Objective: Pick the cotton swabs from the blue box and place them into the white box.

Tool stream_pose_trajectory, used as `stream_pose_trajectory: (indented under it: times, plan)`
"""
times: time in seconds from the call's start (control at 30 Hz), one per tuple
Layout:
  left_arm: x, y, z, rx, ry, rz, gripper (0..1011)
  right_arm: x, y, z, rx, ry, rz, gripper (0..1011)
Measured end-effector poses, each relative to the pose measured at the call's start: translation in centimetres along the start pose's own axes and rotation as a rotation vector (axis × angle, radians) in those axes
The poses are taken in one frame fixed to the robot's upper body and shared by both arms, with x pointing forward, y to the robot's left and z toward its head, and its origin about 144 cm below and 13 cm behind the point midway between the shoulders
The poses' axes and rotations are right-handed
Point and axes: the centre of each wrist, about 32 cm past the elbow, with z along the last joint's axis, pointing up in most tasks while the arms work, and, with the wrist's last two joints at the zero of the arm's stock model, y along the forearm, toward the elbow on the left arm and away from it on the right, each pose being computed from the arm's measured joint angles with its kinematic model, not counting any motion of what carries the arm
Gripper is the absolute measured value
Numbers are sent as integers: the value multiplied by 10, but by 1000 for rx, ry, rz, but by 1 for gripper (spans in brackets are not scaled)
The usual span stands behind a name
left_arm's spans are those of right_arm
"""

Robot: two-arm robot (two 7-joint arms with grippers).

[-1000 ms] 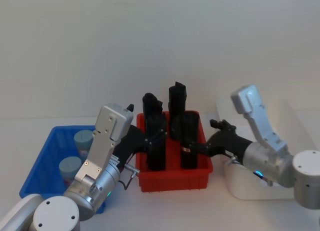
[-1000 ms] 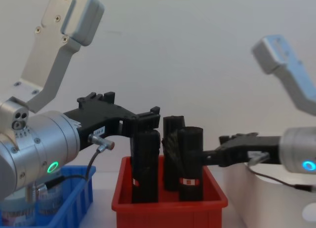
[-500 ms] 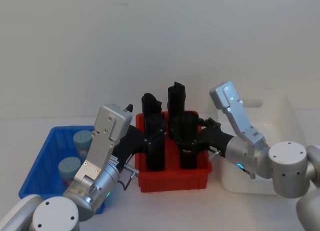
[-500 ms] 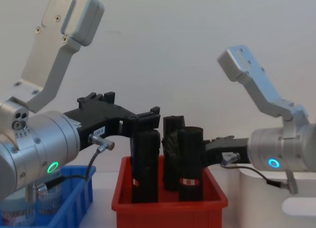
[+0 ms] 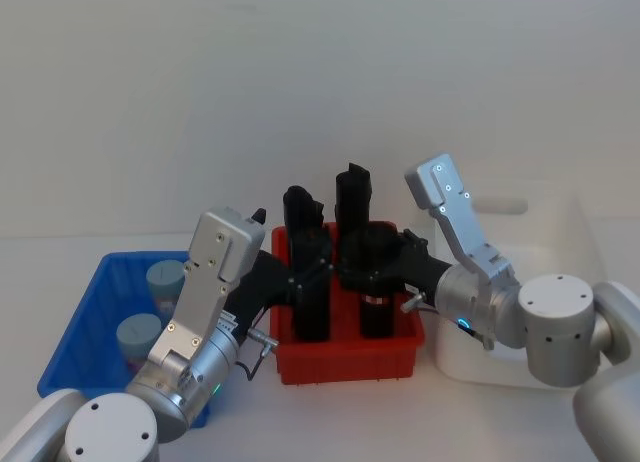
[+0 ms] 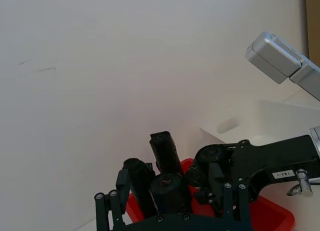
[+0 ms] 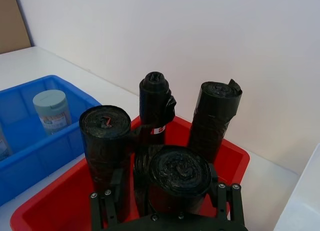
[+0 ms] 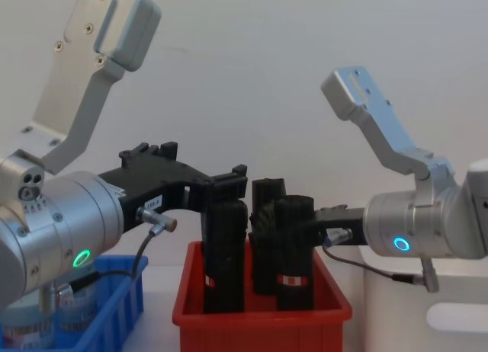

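Two cotton swabs jars [image 5: 166, 278] [image 5: 139, 332] with grey-blue lids stand in the blue box [image 5: 75, 322] at the left. One jar [image 7: 52, 109] is also in the right wrist view. The white box [image 5: 470, 367] stands at the right. Both grippers are over the red bin [image 5: 350, 357] between the boxes. My left gripper [image 5: 305, 270] is open, straddling the top of the front left black roll [image 6: 170, 183]. My right gripper [image 5: 385, 267] reaches in from the right, open, with the front right black roll [image 7: 177, 173] between its fingers.
The red bin [image 8: 259, 321] holds several tall black rolls standing upright, two in front and two behind. It sits close between the blue box [image 8: 114, 310] and the white box [image 8: 404, 306]. A plain white wall stands behind the table.
My right arm has moved a little further left at the red bin, bringing its gripper around the front right roll. The left arm has not moved.
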Motion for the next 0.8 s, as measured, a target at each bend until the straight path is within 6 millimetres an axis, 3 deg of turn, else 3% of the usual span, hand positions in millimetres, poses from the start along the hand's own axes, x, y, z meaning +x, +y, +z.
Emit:
stream_pose_trajectory:
  times: [0.23,0.6,0.8]
  plan:
    - [0,0,0,0,0,0,1000,-1,2,2,2,7,-1,882]
    - [0,0,0,0,0,0,1000,-3,3,4,4,12,-2,535]
    - [0,0,0,0,0,0,1000,-3,4,4,4,14,-2,486]
